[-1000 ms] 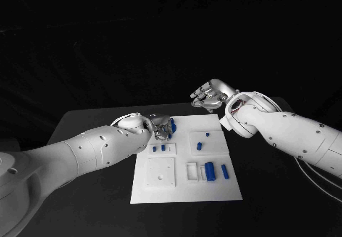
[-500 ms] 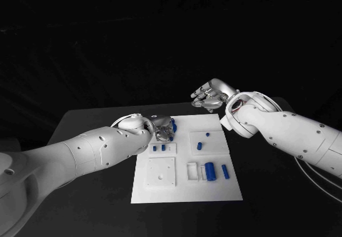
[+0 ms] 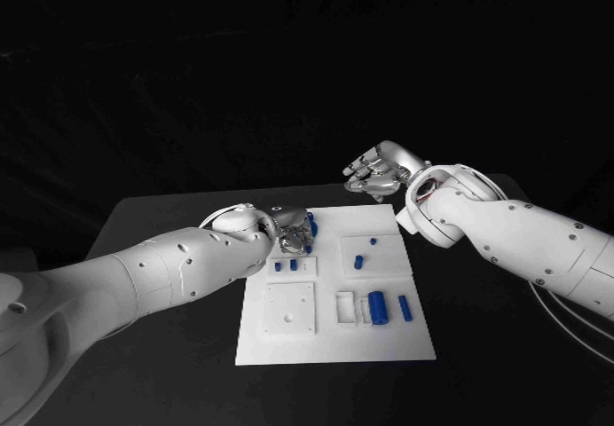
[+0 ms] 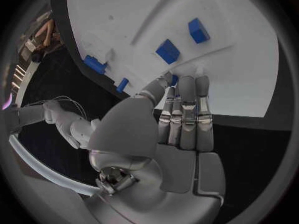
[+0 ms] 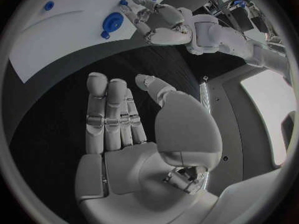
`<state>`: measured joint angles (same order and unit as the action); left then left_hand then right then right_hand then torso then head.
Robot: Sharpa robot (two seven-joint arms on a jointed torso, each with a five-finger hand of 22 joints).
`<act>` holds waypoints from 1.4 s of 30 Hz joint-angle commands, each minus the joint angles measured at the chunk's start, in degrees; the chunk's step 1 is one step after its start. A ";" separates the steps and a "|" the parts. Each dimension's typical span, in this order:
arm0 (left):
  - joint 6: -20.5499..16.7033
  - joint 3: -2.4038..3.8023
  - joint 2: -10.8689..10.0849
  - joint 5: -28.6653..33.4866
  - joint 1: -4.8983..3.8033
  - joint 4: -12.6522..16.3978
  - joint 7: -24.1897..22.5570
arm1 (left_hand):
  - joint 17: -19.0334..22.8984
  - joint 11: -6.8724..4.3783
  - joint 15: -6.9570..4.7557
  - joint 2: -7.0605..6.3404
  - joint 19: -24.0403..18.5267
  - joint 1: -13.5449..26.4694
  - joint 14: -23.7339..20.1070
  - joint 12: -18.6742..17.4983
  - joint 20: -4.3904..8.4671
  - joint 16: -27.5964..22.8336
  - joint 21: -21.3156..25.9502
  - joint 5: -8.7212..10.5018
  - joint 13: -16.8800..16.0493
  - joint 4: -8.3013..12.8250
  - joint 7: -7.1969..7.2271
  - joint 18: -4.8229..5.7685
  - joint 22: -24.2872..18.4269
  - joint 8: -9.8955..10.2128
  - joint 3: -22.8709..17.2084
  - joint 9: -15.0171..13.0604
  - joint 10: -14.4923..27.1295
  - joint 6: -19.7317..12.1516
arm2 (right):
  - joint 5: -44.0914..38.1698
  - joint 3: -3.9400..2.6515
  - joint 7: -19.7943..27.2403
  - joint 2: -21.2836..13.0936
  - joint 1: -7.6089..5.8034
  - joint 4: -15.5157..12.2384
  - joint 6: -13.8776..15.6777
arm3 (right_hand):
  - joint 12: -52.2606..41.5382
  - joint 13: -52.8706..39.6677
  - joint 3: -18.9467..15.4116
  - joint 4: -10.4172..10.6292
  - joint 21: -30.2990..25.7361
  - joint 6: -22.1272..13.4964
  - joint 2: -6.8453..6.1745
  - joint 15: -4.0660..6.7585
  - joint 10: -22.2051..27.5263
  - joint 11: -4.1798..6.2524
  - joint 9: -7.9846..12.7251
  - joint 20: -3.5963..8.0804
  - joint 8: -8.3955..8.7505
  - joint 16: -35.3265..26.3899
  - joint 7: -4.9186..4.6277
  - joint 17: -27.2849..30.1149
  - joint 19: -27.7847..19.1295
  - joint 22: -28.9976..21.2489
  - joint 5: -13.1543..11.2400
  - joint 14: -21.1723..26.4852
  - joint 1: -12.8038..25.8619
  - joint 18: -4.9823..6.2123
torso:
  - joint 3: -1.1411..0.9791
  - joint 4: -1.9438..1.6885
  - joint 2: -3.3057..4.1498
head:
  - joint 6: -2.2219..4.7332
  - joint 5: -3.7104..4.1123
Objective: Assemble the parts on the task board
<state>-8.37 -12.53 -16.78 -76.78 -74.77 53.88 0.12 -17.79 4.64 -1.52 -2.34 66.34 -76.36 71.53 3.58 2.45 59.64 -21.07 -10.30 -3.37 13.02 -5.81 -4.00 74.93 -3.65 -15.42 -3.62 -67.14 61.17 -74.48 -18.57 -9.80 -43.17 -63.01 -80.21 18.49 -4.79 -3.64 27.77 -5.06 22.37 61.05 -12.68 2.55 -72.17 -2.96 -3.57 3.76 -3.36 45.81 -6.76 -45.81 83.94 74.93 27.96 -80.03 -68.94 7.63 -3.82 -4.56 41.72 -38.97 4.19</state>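
Left hand (image 3: 292,232): we worked at the task board's (image 3: 335,346) far-left corner, fingers bunched over a blue part (image 3: 311,226); grip unclear.
Right hand (image 3: 380,169): spread, empty, parked beyond the board's far edge, clearing our workspace.

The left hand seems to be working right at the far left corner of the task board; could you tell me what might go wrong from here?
1. The left hand reaches a small blue part by fingertip; it could slip or tip.
2. The fingers hide that part, so a misalignment may go unnoticed.
3. Two blue blocks sit close by on the task board; a sideways move might knock them.
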 commanded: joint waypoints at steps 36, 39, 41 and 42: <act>-0.32 0.02 0.41 0.44 0.22 -0.53 -0.20 | 0.08 -0.25 0.59 0.11 0.60 0.10 -0.05 -0.08 -0.34 1.74 0.70 0.30 0.00 -0.19 0.04 -1.12 1.07 0.11 1.54 -0.05 -0.59 1.33 | -0.03 -0.02 0.40 0.16 -0.01 0.16 -0.91 | 0.34 0.06 0.49 -0.03 -0.76 -0.02 -0.17 -0.26 0.10 -0.32 -0.05 -0.24 -0.21 0.40 -0.29 0.24 2.27 1.85 0.31 0.19 0.26 0.68 | -0.06 0.07 0.19 | -0.47 0.10; 0.06 0.03 0.62 0.46 0.45 -0.91 -0.37 | 0.10 -0.20 0.62 0.13 0.63 0.10 -0.05 -0.06 -0.38 1.75 0.75 0.29 0.00 -0.21 -0.01 -1.14 1.07 0.06 1.60 -0.07 -0.41 1.36 | -0.03 -0.02 0.39 0.16 -0.01 0.09 -0.90 | 0.34 0.06 0.49 -0.03 -0.76 -0.02 -0.17 -0.26 0.10 -0.32 -0.05 -0.24 -0.21 0.40 -0.29 0.24 2.27 1.85 0.31 0.19 0.26 0.68 | -0.05 0.11 0.19 | -0.55 0.18; 0.22 0.03 0.77 0.47 0.67 -1.15 -0.45 | 0.11 -0.21 0.63 0.16 0.66 0.04 -0.02 -0.04 -0.40 1.79 0.80 0.27 -0.01 -0.19 -0.04 -1.18 1.08 0.09 1.63 -0.06 -0.45 1.35 | -0.03 -0.02 0.39 0.13 -0.01 0.03 -0.89 | 0.34 0.06 0.49 -0.03 -0.76 -0.02 -0.17 -0.26 0.10 -0.32 -0.05 -0.24 -0.21 0.40 -0.29 0.24 2.27 1.85 0.31 0.19 0.26 0.68 | -0.04 0.11 0.18 | -0.64 0.20; 0.25 0.03 0.79 0.47 0.72 -1.20 -0.46 | 0.11 -0.21 0.63 0.16 0.66 0.04 -0.02 -0.04 -0.40 1.79 0.80 0.27 -0.01 -0.19 -0.04 -1.18 1.08 0.09 1.63 -0.06 -0.45 1.35 | -0.03 -0.02 0.38 0.12 -0.01 0.01 -0.89 | 0.34 0.06 0.49 -0.03 -0.76 -0.02 -0.17 -0.26 0.10 -0.32 -0.05 -0.24 -0.21 0.40 -0.29 0.24 2.27 1.85 0.31 0.19 0.26 0.68 | -0.05 0.07 0.16 | -0.70 0.29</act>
<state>-9.34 -12.53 -16.16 -76.59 -74.10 52.73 0.16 -17.74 4.42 -1.19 -2.34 66.74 -76.36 71.63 3.58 2.05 61.20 -20.49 -10.24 -3.37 12.79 -5.82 -4.90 74.92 -3.65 -14.23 -3.66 -67.96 62.63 -74.47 -18.57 -9.81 -43.07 -63.00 -80.04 18.26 -4.80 -3.66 27.93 -5.22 21.83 61.05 -12.67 2.55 -72.16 -2.95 -3.57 3.66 -3.36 45.92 -6.75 -45.62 84.04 74.91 27.96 -80.04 -68.94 7.71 -3.86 -4.48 41.89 -39.53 4.35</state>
